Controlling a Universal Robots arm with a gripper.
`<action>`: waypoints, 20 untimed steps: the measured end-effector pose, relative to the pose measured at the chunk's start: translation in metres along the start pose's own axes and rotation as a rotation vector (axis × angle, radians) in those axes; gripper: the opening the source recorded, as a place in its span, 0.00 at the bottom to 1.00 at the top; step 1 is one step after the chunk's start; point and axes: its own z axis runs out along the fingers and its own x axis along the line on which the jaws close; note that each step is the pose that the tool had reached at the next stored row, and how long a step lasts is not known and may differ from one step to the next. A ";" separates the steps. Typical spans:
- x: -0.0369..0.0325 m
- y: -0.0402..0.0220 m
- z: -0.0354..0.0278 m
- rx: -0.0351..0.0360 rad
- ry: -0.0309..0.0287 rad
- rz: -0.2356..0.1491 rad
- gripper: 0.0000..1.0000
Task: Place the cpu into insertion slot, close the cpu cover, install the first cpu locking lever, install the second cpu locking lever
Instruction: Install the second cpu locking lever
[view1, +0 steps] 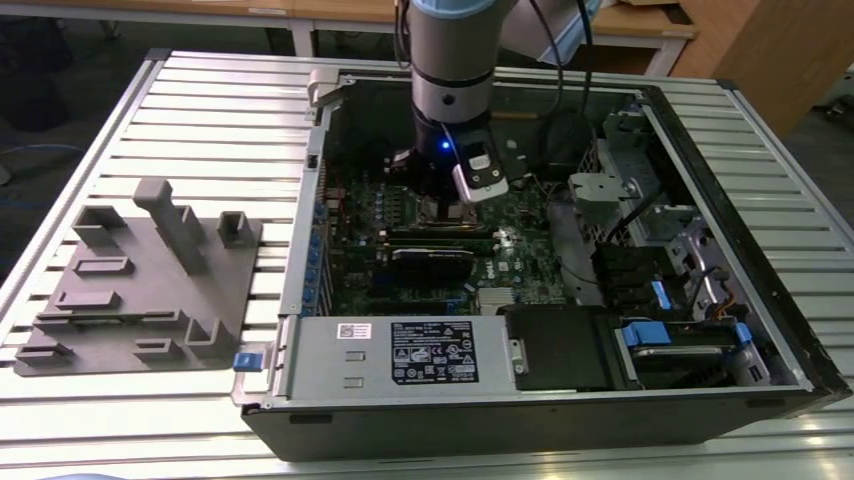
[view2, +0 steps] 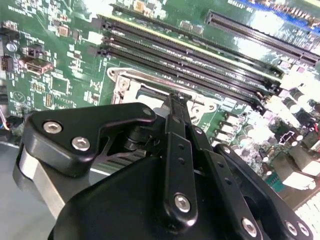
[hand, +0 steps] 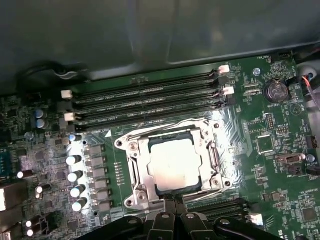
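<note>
The cpu (hand: 172, 162), a square chip with a silver-grey top, lies flat in the insertion slot (hand: 205, 126) on the green motherboard. The cpu cover (hand: 136, 167), a silvery frame, lies down around the chip. My gripper (hand: 173, 200) is shut with nothing visible between its black fingers (hand: 165, 215). Its tip sits at the socket's edge, just beside the cover. In the second wrist view the gripper (view2: 175, 98) points down at the socket's silvery rim (view2: 122, 82). In the exterior view the arm stands upright inside the open computer case, with the gripper (view1: 447, 203) low over the board.
Long black memory slots (hand: 145, 102) run beside the socket. A row of silver capacitors (hand: 75, 175) stands on one side and a coin battery (hand: 276, 91) on the other. The case walls (view1: 300, 250), power supply (view1: 400, 350) and drive bays (view1: 667, 300) hem the board. A grey fixture (view1: 140, 285) lies at the exterior view's left.
</note>
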 end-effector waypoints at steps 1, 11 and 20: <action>-0.0004 0.0016 0.0002 0.0112 -0.0013 -0.001 0.11; 0.0007 0.0113 0.0046 0.0263 -0.0005 -0.027 0.11; 0.0014 0.0139 0.0064 0.0090 0.0054 -0.079 0.11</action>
